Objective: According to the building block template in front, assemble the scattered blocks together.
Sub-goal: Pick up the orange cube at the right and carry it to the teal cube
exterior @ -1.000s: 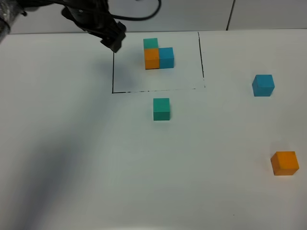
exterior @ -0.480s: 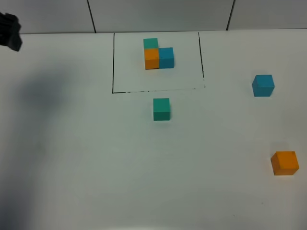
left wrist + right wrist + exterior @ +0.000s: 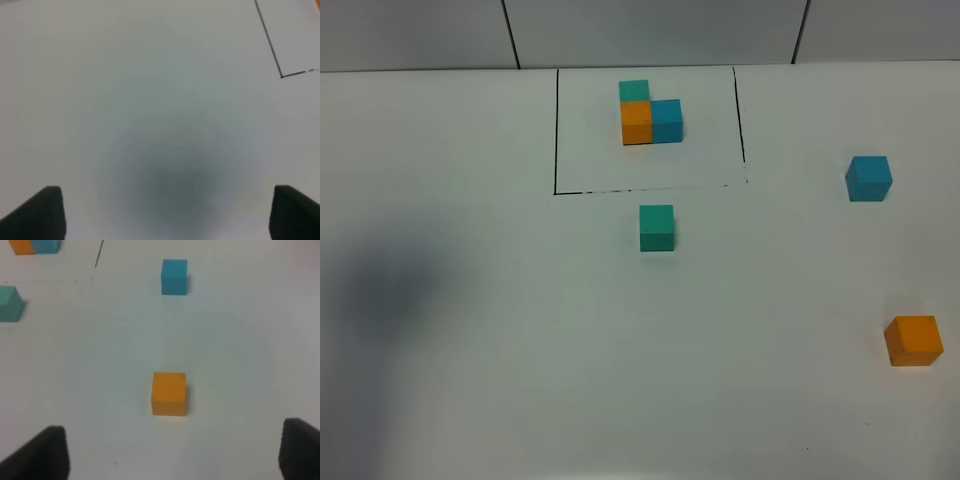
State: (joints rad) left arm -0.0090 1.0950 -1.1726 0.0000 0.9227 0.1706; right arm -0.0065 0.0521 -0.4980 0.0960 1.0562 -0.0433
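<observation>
White desk, soft grey shadow at its left. Over bare desk, the left claw is spread wide with nothing between its fingers; one corner of the black drawn frame is in its wrist view. The building block template sits far centre, inside the frame. The teal-green cube is just outside the frame's near edge. The blue cube is well to the right. The orange cube is near right, apart from the blue. The right claw is wide and empty, with the orange cube on the desk ahead of it, untouched.

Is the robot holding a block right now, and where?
Nothing is held. The left gripper and the right gripper are both open and empty. The green block, blue block and orange block sit alone on the table.
</observation>
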